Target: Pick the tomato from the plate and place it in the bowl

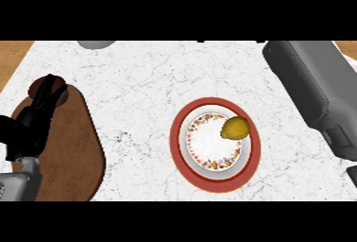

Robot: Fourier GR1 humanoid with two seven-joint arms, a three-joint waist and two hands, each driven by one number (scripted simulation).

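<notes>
A white marble counter fills the view. Right of its middle lies a red-rimmed plate, and on the plate sits a white bowl with a flowered band around its rim. A yellow-green tomato rests on the far right edge of the bowl, inside the rim.

At the left, a dark brown wooden board lies on the counter. The left hand shows above it, fingers up and relaxed, slightly apart, holding nothing.

The right forearm crosses the right side of the view, well above the counter. The right hand itself is cut off at the right edge, so I cannot tell how its fingers stand.

A grey rounded object peeks in at the far edge.
</notes>
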